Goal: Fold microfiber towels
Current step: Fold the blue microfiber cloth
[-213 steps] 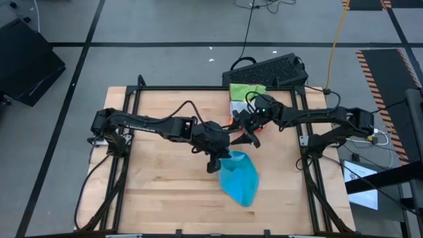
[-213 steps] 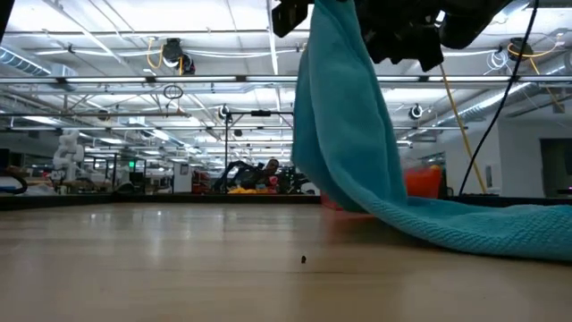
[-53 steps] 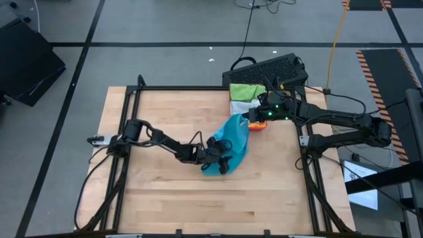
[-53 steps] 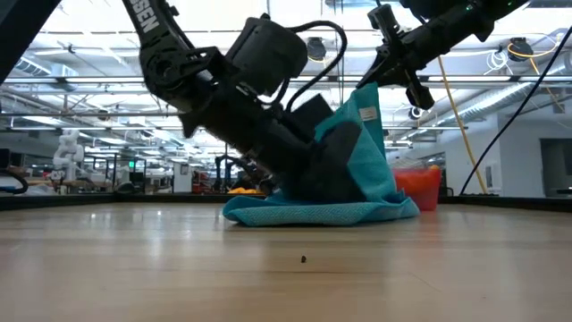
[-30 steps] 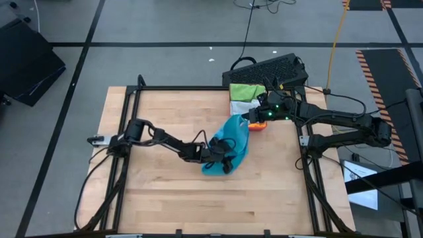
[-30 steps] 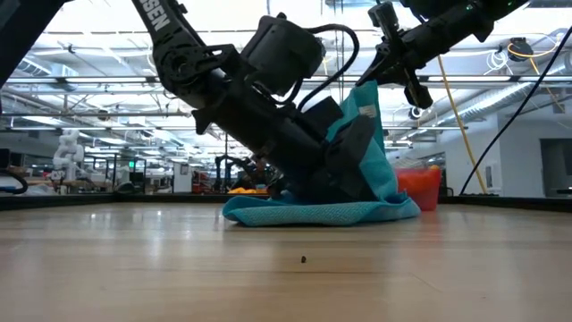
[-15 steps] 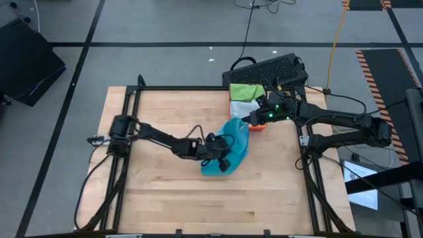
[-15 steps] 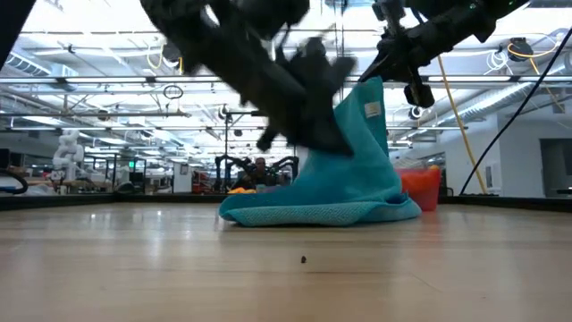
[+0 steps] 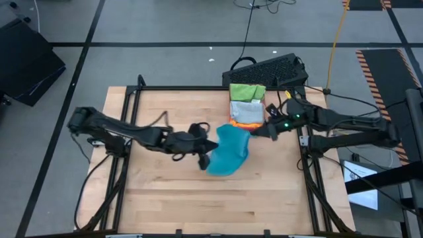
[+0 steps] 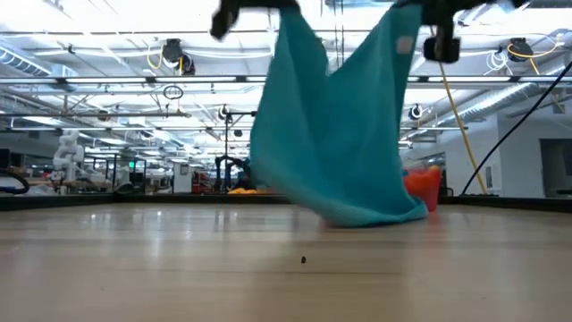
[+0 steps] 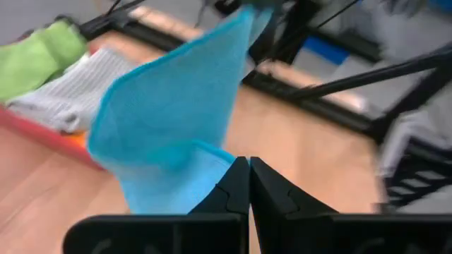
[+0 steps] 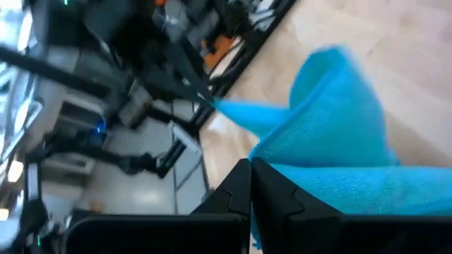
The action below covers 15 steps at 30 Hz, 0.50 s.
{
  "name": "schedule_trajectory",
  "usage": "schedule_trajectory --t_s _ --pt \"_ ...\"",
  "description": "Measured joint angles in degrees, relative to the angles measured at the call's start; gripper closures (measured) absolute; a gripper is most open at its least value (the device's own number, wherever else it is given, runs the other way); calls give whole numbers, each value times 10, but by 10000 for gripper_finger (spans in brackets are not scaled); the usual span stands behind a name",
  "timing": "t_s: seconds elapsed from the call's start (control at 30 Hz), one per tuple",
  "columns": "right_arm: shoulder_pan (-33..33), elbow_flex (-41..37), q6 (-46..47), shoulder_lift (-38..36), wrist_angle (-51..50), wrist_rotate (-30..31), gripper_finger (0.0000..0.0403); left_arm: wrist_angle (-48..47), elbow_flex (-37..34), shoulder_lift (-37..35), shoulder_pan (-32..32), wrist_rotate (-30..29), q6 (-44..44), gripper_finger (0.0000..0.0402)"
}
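**Blue towel held up between two grippers**

Wooden table (image 9: 165, 192) with a black frame sits on a grey floor marked with dark tape lines; a black keyboard (image 9: 268, 69) lies just past its far edge. The low view looks across the tabletop into a large hall with ceiling lights and truss rails.

Near the table's middle, a blue towel (image 9: 228, 151) is held off the wood by both arms. The left gripper (image 9: 203, 157) is clamped on the towel's left edge; in the left wrist view its fingers (image 11: 236, 185) meet with blue cloth pinched between them. The right gripper (image 9: 254, 132) is clamped on the towel's right corner, and the right wrist view shows its fingers (image 12: 244, 185) closed on the cloth as well.

In the low view the towel (image 10: 335, 125) hangs like a sling from two high points, its lowest fold reaching down to the tabletop or just above it; which, I cannot tell.

At the far edge of the table a red tray (image 9: 246, 125) holds a grey towel (image 9: 248, 112), with a green towel (image 9: 246, 91) just behind it. The grey one lies close to the blue one.
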Motion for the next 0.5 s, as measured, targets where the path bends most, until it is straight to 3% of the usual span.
schedule_trajectory --t_s 0.23,0.33,0.4,0.5 --pt "73 109 -29 3 -115 78 403 -12 0 -89 -57 2 -3 396" --pt "101 179 -51 19 -177 104 403 27 0 -120 -88 2 -5 399" --pt "119 229 -61 34 -225 109 403 61 0 -138 -111 8 -10 397" --pt "154 300 -51 56 -290 82 403 131 0 -158 -141 62 -46 395"
